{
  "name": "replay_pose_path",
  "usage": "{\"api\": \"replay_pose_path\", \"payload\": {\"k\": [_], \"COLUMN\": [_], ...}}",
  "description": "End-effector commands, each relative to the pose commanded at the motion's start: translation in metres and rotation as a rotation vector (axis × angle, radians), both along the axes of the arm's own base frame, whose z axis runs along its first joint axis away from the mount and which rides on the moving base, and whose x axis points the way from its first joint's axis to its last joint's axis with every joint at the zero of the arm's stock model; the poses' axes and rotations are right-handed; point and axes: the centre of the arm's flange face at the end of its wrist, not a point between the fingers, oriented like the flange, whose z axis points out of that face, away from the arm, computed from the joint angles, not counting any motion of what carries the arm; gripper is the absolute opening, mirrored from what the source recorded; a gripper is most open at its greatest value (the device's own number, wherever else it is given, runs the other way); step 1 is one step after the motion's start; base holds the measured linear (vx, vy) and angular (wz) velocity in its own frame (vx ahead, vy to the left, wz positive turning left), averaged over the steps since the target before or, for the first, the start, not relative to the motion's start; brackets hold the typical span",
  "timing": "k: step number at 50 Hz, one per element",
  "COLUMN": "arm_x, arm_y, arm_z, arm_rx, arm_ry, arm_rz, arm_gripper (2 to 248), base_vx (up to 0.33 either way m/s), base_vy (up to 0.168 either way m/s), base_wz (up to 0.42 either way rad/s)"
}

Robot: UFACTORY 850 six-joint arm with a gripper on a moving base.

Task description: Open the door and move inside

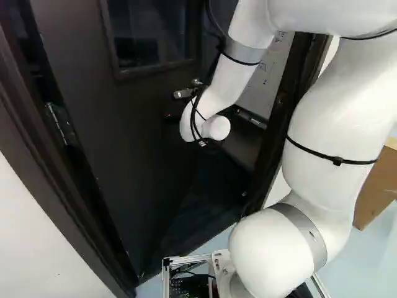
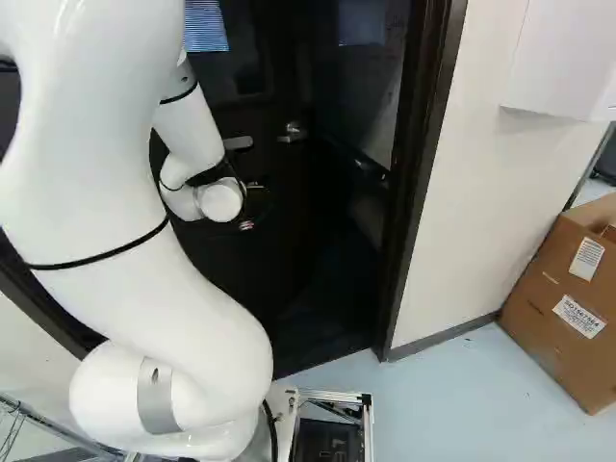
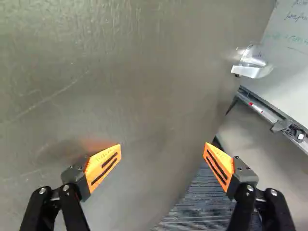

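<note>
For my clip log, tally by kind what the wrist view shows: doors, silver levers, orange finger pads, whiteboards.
Door: 1
Silver lever: 1
Orange finger pads: 2
Whiteboard: 1
Total: 5

At the right of my right base view, a brown cardboard box (image 2: 539, 332) with white labels stands on the pale floor (image 2: 452, 414) beside a white wall (image 2: 472, 221). My wrist view gives me a whiteboard (image 3: 288, 53) with handwriting, and a pen (image 3: 256, 108) on the tray (image 3: 273, 114) along its edge.
</note>
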Motion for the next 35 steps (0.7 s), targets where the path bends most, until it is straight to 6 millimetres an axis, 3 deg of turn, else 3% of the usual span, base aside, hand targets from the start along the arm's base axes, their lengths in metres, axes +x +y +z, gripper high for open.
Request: {"api": "replay_pose_path", "payload": {"k": [35], "arm_x": [0.021], "arm_y": [0.049], "arm_z": [-0.001], "arm_rx": [0.003], "arm_ry": [-0.009], "arm_rz": [0.087], "arm_gripper": [247], "base_vx": [0.000], "base_vy": [0.000], "base_wz": [0.000]}}
